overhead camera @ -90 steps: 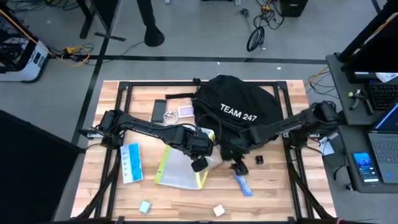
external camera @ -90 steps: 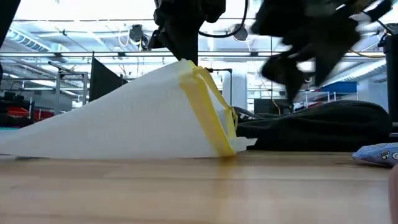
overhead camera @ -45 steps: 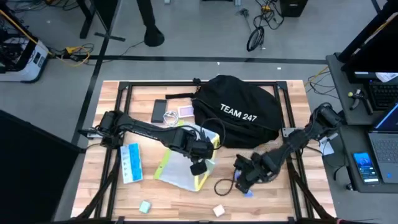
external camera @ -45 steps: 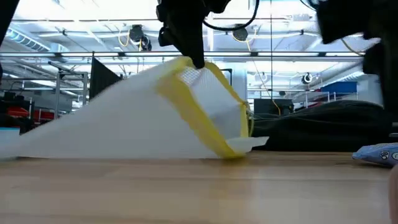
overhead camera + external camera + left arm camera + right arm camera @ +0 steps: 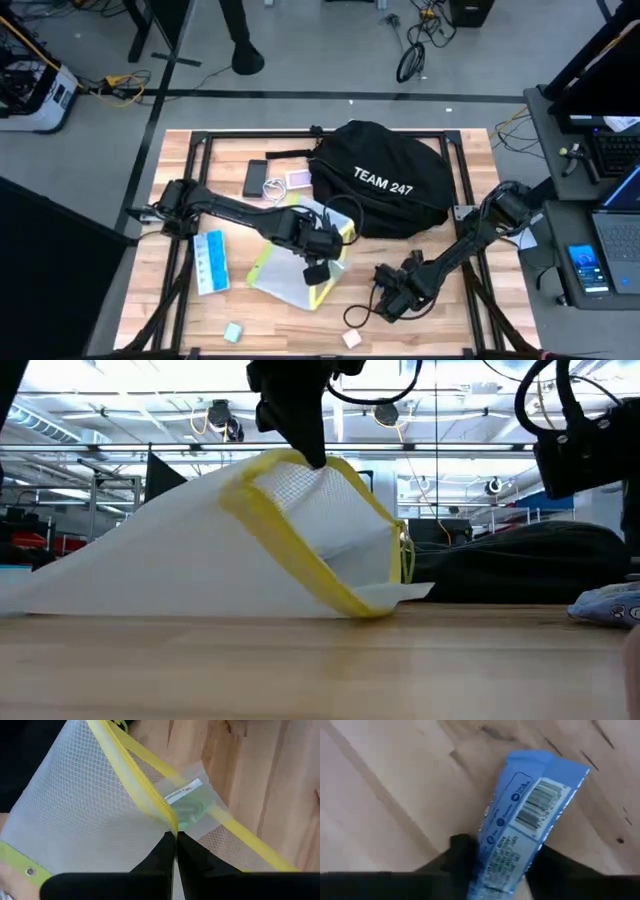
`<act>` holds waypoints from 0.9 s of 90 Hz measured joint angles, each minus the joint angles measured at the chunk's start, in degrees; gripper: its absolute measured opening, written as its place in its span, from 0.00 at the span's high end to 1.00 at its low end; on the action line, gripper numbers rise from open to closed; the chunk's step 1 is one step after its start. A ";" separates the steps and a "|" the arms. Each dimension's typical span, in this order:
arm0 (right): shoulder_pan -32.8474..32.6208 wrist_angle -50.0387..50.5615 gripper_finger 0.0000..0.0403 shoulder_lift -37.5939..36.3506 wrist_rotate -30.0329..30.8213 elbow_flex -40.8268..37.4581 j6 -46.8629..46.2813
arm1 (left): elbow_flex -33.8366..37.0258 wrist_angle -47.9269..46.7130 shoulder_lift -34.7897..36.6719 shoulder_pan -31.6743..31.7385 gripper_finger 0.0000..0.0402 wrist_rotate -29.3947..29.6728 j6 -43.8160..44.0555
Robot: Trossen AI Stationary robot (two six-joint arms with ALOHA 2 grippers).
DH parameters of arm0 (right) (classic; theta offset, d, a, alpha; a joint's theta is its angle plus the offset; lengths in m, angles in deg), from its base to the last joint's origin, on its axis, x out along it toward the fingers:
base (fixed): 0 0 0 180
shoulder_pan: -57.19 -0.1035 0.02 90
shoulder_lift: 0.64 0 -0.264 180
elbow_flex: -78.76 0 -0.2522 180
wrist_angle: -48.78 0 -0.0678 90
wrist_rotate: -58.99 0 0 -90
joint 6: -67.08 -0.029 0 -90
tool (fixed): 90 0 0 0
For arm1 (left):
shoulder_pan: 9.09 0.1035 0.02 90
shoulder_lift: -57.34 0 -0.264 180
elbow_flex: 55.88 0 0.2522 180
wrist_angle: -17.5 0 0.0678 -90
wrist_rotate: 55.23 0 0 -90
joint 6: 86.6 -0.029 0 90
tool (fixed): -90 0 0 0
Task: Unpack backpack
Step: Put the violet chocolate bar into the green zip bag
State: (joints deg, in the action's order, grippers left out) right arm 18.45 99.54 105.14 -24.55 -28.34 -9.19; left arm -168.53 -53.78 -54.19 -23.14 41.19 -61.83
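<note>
The black backpack (image 5: 385, 180) with "TEAM 247" lettering lies at the table's far middle, and no gripper touches it. My left gripper (image 5: 318, 262) is shut on a white mesh pouch with yellow trim (image 5: 290, 280), just on the near side of the backpack. My right gripper (image 5: 393, 295) stands open near the front edge, over a blue snack packet (image 5: 520, 825). The packet lies flat on the wood (image 5: 608, 607) and shows between the two fingers in the right wrist view. My left gripper pinches the pouch's yellow-trimmed edge (image 5: 172, 822) between its two fingers, coming from above and pointing down. That edge (image 5: 300, 460) is lifted and the pouch tents below it. The pouch's lower side (image 5: 150, 605) rests on the table. My right gripper stands astride the blue packet; I cannot tell whether it touches it.
A dark phone (image 5: 255, 178), a pink card (image 5: 298, 180) and small white items lie left of the backpack. A blue-and-white box (image 5: 210, 262) lies at the left. A teal block (image 5: 233, 332) and a white block (image 5: 352, 338) sit near the front edge.
My right gripper has left the backpack's near side and swung toward the table's near edge, ending over the blue packet, which has stayed in place. My left gripper has shifted slightly toward the near edge, and the pouch's lifted end has turned, showing more of its mesh face.
</note>
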 joint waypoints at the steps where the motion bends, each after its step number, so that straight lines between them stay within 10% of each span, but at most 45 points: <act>1: 0.03 -0.16 0.78 -0.01 0.09 0.10 0.47 | 0.00 0.00 0.00 -0.03 1.00 -0.01 -0.04; 9: 0.42 -0.49 0.95 -0.46 2.27 1.81 5.73 | 0.00 0.05 0.00 -0.37 1.00 -0.18 -0.08; 31: 6.37 -5.21 0.98 -1.70 9.06 7.56 25.79 | 0.00 0.20 0.00 -0.29 1.00 -0.21 -0.13; 81: 21.61 -28.35 0.84 -0.65 8.42 6.91 60.36 | 0.00 1.45 0.92 -1.08 1.00 -5.33 -0.39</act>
State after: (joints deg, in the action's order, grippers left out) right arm 40.06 71.19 104.48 -16.13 -21.43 51.18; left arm -168.53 -52.34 -53.27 -24.22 35.85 -62.22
